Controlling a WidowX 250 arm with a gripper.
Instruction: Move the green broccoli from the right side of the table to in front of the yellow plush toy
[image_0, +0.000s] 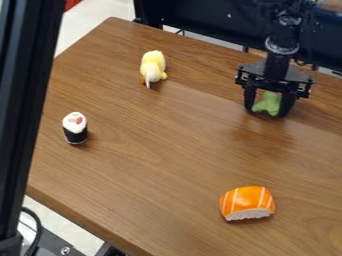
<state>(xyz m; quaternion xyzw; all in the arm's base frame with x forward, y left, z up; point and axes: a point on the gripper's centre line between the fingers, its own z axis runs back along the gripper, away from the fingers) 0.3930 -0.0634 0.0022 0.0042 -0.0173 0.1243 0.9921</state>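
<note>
- The orange and white toy sushi sits on the brown table, near the front.
- The black and white toy roll stands up, over by one side. A bump could tip it.
- The green toy is farther back, right at the black gripper. I can't tell how wide the gripper is or if it has hold. A loose or crooked grip could let the toy slip.
- The yellow toy is farthest back, well apart.
</note>
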